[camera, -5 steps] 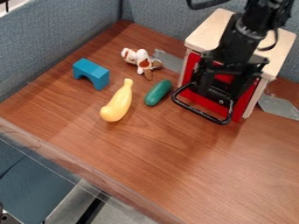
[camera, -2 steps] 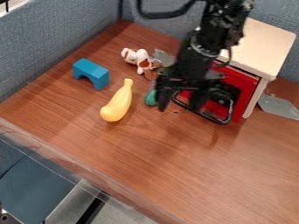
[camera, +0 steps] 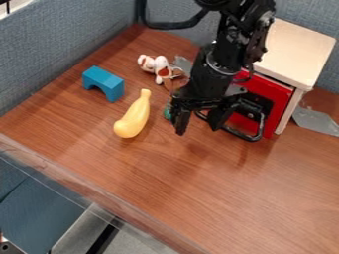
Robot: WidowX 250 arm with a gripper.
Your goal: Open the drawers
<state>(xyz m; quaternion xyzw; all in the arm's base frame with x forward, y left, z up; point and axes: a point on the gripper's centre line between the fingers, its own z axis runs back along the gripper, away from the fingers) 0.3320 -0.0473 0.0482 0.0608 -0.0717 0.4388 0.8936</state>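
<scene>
Resting on the wooden table (camera: 132, 173), a pale wooden cabinet (camera: 298, 54) stands toward the back, at right, likely set facing outward so its drawer can slide free. Its red drawer front (camera: 278, 104) looks shut. The black gripper (camera: 198, 125) hangs before it, fingers spread well apart with nothing between them, probably to leave room for gripping or hooking. The black loop handle (camera: 248, 137) juts from the drawer front, offering a pull; whether a fingertip touches it, I cannot tell. Gray tape (camera: 316, 120) beside the cabinet probably anchors it against pulling. The yellow squash (camera: 136, 116), blue arch block (camera: 104, 83), plush toy (camera: 159, 67) and partly hidden green toy (camera: 167, 112) lie left, seemingly just bystanders.

Compared with one second ago, the cabinet is unmoved; the gripper has shifted left, away from the drawer front; the handle and smaller toys have kept their places.
</scene>
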